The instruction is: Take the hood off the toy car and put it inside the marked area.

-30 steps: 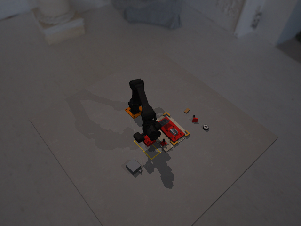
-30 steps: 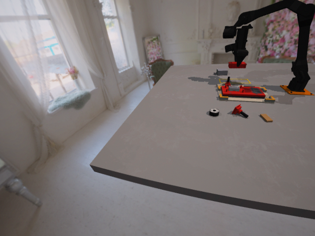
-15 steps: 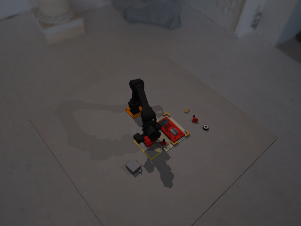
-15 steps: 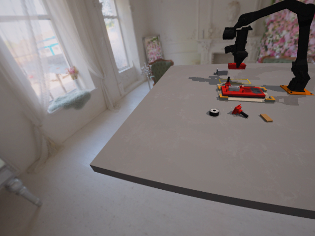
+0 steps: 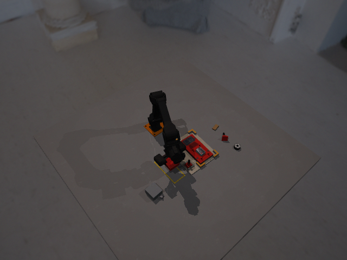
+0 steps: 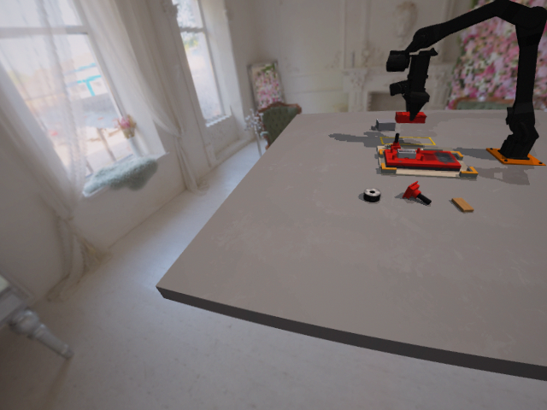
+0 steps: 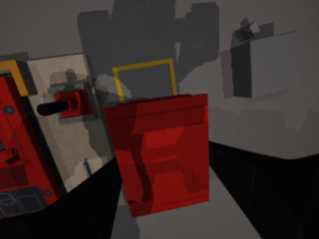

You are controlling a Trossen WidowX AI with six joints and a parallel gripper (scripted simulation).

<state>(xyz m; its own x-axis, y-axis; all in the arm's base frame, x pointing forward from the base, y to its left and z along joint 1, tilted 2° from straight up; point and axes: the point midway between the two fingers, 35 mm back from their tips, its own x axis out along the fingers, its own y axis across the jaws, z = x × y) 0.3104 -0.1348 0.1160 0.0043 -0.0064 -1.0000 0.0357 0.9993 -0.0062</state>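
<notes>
The red hood [image 5: 171, 164] [image 6: 401, 117] [image 7: 174, 129] is held between the fingers of my gripper [image 6: 412, 118] [image 7: 162, 152], well above the table. The gripper is shut on it, with one dark finger at each side. The marked area is a yellow outline [image 5: 179, 179] [image 6: 432, 141] [image 7: 145, 64]. In the wrist view the hood covers its near part; only the far end shows past the hood. The red toy car [image 5: 206, 157] [image 6: 446, 161] [image 7: 22, 134] lies in its pale tray with orange corners, its engine bay uncovered.
A red piece with a black knob [image 5: 188, 164] [image 7: 80, 104] stands on the tray between car and outline. A grey block [image 5: 153, 190] [image 6: 386, 125] [image 7: 274, 65] lies beyond the outline. A wheel [image 6: 372, 195], a red-black part [image 6: 412, 190] and a tan tile [image 6: 461, 204] lie across the car.
</notes>
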